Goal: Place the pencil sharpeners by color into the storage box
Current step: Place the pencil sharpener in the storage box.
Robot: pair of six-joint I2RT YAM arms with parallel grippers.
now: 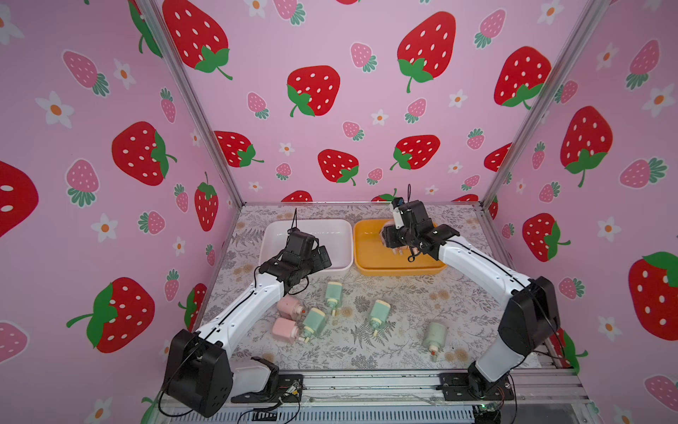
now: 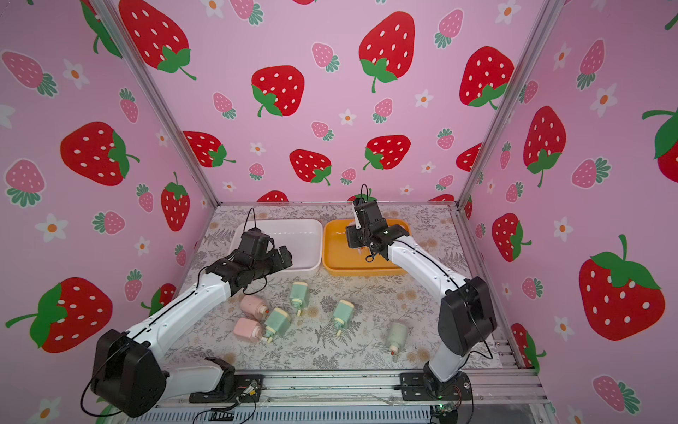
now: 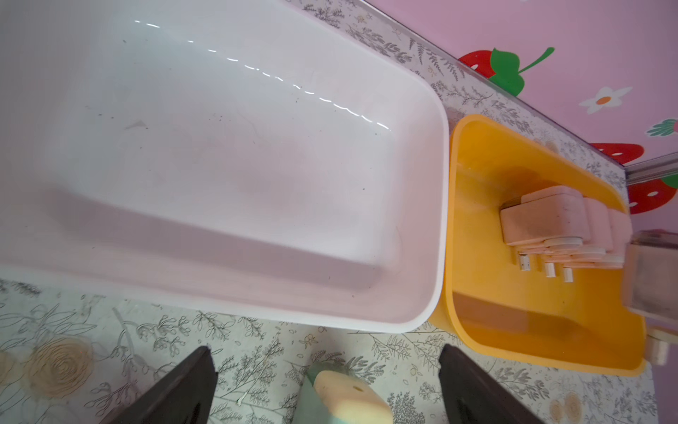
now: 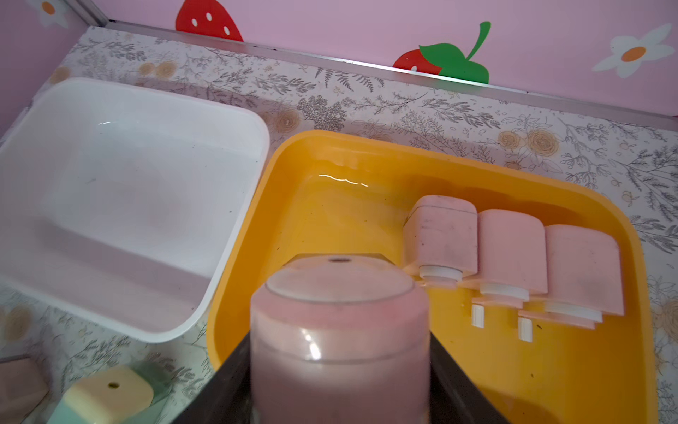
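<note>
Over the orange tray [image 4: 367,141], right gripper [image 4: 339,385] is clamped on a pink sharpener [image 4: 339,323]; left gripper [image 3: 325,350] hangs with jaws wide open just beside the white tray [image 3: 442,183].

the white box [image 3: 220,147] and the orange box [image 4: 367,143] are smooth, glossy plastic with bright reflections. the pink sharpeners [image 4: 511,249] look matt plastic, a little speckled. the frame rail [image 1: 367,383] is bare metal.

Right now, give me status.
Left hand open near a green sharpener. Right hand holds a pink sharpener over the orange bin. Three pink ones inside. Nothing blocking.
</note>
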